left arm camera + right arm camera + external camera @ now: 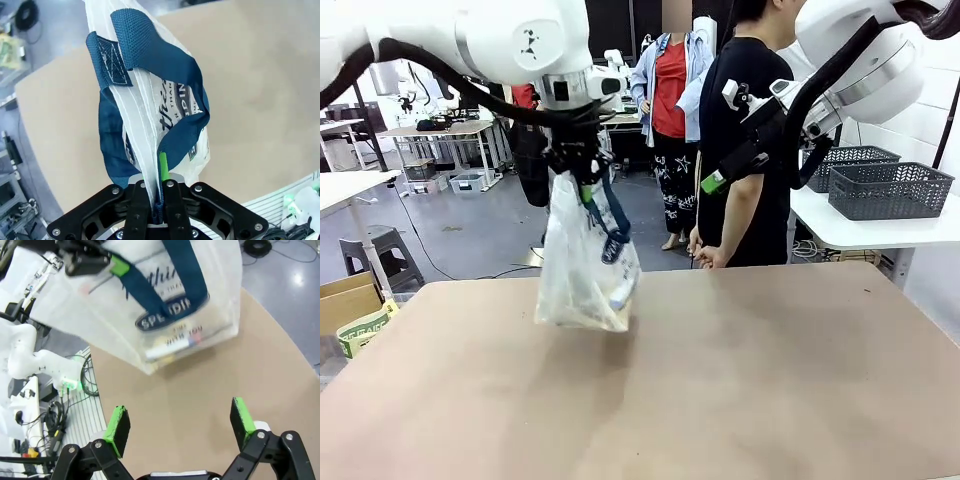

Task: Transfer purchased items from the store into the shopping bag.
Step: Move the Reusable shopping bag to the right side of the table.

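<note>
Left hand [582, 172] first: we have it clenched on the top of the shopping bag [585, 265], pinching the gathered plastic and the navy strap [165, 65] between its fingers, as our left wrist view shows from above. We hold the bag so that it hangs straight down from that hand, its long axis upright, its bottom at or just above the table [740, 380]; we cannot tell whether it touches. It sits left of the table's middle, toward the far edge.

Our right hand [181, 424] is released, its green fingers spread wide and grasping nothing. In the front view it is raised at the right, well apart from the bag, and it looks down on the bag's lettered side from there. So the bag lies ahead of and below the right hand, while the left is the nearer one, already on it.

Smaller still, we see a few items [172, 346] lying low inside the bag, pale through the plastic; what they are we cannot tell. We judge the loading largely done.
</note>
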Tool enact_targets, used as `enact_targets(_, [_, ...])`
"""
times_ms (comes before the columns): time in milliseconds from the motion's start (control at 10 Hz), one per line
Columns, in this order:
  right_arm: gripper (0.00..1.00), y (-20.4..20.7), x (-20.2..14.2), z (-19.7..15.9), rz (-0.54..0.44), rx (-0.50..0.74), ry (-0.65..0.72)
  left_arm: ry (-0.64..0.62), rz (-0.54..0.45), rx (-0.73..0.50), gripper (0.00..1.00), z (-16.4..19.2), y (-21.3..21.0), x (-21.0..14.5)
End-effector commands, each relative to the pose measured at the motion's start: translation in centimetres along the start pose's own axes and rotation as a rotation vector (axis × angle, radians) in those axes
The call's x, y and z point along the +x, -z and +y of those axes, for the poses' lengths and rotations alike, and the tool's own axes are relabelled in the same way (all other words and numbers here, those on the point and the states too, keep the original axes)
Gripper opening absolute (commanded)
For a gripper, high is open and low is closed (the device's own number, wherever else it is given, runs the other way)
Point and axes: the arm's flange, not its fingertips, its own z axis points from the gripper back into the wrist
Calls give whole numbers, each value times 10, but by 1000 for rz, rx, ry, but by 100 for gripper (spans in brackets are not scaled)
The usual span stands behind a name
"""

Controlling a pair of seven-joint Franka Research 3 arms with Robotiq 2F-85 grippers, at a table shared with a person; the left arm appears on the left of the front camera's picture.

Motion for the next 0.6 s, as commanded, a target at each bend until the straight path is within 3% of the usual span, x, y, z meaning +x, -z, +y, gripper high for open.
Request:
enact_targets(0, [100, 1, 3, -1, -12, 11, 5, -13, -5, 45, 0, 27, -25, 19])
enact_targets(200, [100, 1, 3, -1, -12, 11, 5, -9, -4, 54, 0, 71, -41, 20])
enact_targets(500, [100, 1, 3, -1, -12, 11, 5, -40, -52, 51, 0, 136, -50, -13])
